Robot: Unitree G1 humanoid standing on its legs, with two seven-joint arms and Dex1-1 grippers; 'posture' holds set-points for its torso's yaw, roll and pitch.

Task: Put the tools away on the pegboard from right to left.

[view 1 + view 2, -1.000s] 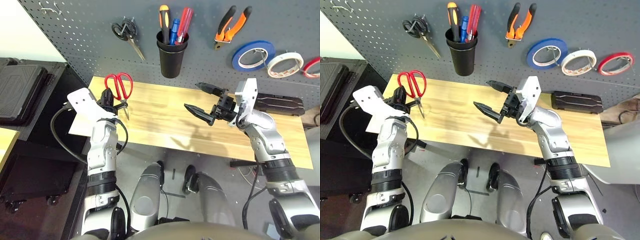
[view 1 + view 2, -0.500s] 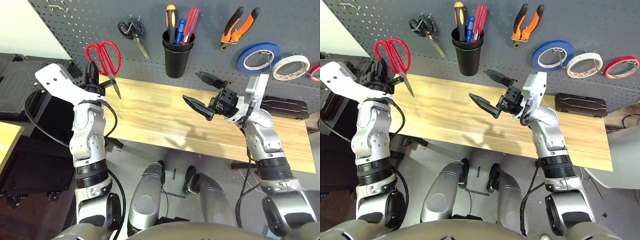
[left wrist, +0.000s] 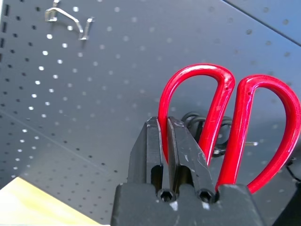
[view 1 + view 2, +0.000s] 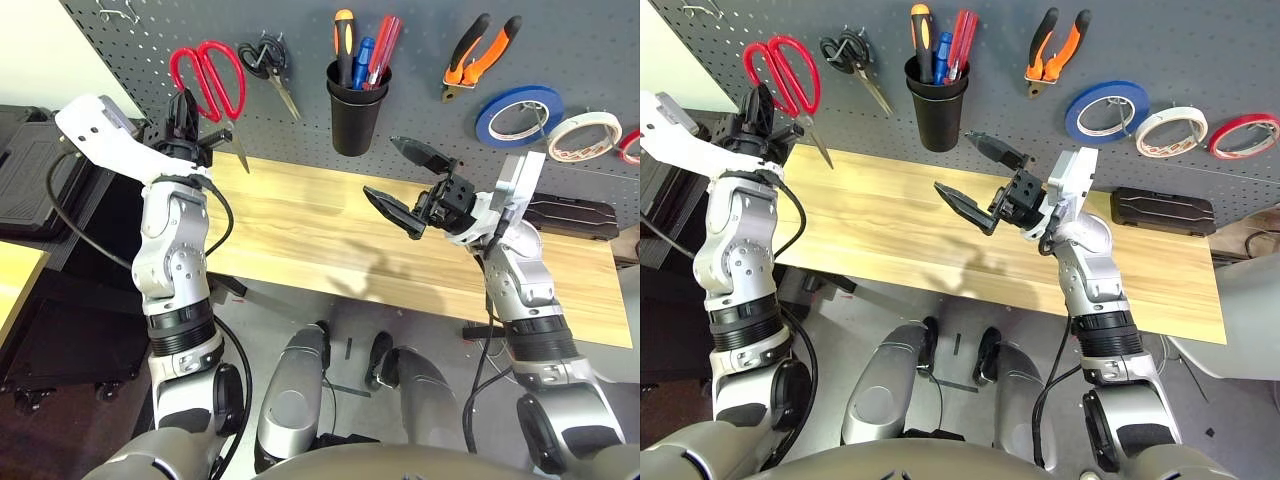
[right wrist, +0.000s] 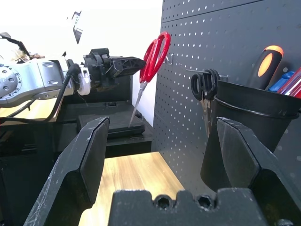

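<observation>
My left gripper (image 4: 183,112) is shut on one handle loop of the red-handled scissors (image 4: 208,82). It holds them up against the pegboard (image 4: 150,55) at the upper left, blades pointing down over the table's back edge. In the left wrist view the fingers (image 3: 181,146) pinch the red loop (image 3: 221,113), with a bare wire hook (image 3: 68,18) further along the board. The pliers (image 4: 470,52), the white tape roll (image 4: 575,132) and an orange-and-black screwdriver (image 4: 343,38) in the black cup (image 4: 350,112) are on the board. My right gripper (image 4: 385,168) stands open and empty above the table's middle.
Black-handled scissors (image 4: 265,62) hang just right of the red ones. A blue tape roll (image 4: 507,112) and a red one (image 4: 630,140) hang at the right. A black case (image 4: 565,212) lies at the wooden table's (image 4: 300,230) back right. Dark cases (image 4: 30,170) stand to the left.
My left arm has lifted the red scissors from over the table's left end up to the pegboard. The right gripper has stayed open, nearly in place.
</observation>
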